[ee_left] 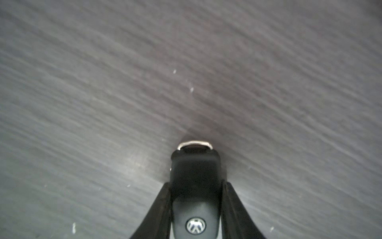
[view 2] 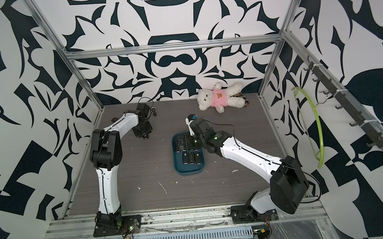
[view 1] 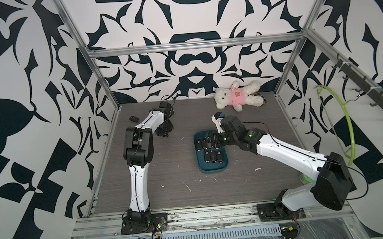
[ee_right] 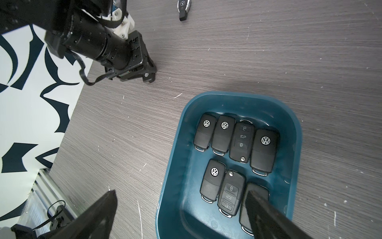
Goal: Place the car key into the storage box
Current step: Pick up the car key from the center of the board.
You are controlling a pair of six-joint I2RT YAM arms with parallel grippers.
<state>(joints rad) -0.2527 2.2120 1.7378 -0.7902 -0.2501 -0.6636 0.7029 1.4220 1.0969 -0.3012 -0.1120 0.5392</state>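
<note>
Left wrist view: the left gripper was clamped on the car key, with a dark finger pressed against each long side.
Car key: a black fob with its round silver badge towards the camera. The metal loop at its free end pointed at the table; whether it touched the wood could not be told.
Key's place: in both top views the left gripper sat low over the far left part of the table, well apart from the storage box.
Right gripper: in the right wrist view the right gripper had its jaws wide apart and held nothing. One finger hung over the box and hid part of a fob; the other was over bare table outside it.
Storage box: a dark teal tray that held seven black fobs lying flat in two rows, four and three.
Loose key: a slim black and chrome key lay on the table beyond the left gripper.
Further out: a white teddy bear in a pink top lay by the back wall, and a green hanger hung on the right wall.
</note>
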